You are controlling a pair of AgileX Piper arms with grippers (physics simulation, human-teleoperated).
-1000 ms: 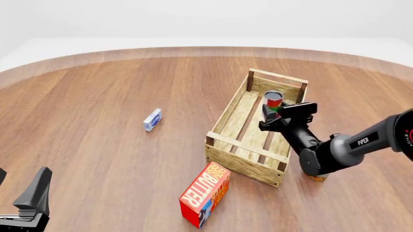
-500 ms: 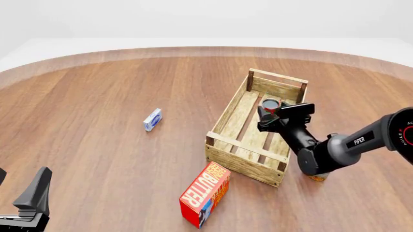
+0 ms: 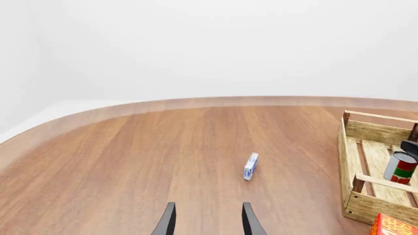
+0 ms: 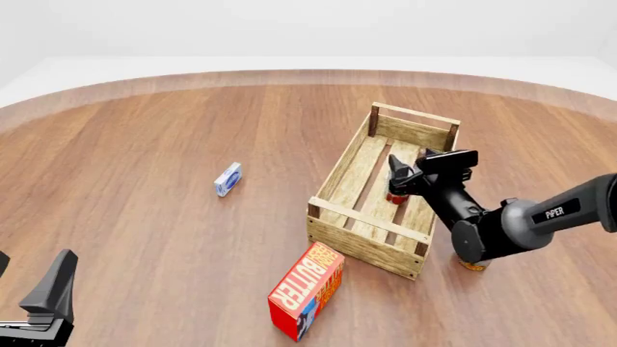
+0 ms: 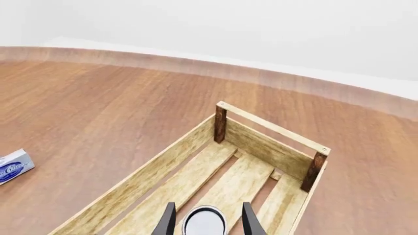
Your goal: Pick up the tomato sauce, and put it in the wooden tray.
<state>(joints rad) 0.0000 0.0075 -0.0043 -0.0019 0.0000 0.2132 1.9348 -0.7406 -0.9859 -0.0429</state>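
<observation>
Right gripper (image 4: 397,182) sits low inside the wooden tray (image 4: 355,168), its 2 fingers (image 5: 168,221) straddling the tomato sauce (image 5: 204,221). From the right wrist view the silver-white can top lies between the fingers with thin gaps on both sides, so contact is uncertain; the jaws appear narrow around the can, and whether they grip it I cannot tell. Can stands upright on the tray's slats, roughly mid-length, directly under the gripper. Tray's raised end rail lies ahead of the fingertips.

Left gripper (image 3: 205,221) hangs low over bare table (image 4: 144,144), well apart from the right gripper, jaws parted and holding nothing. A small blue-and-white box (image 3: 251,166) lies ahead of its fingertips. A red butter carton (image 4: 306,290) rests just beside the tray's near end.
</observation>
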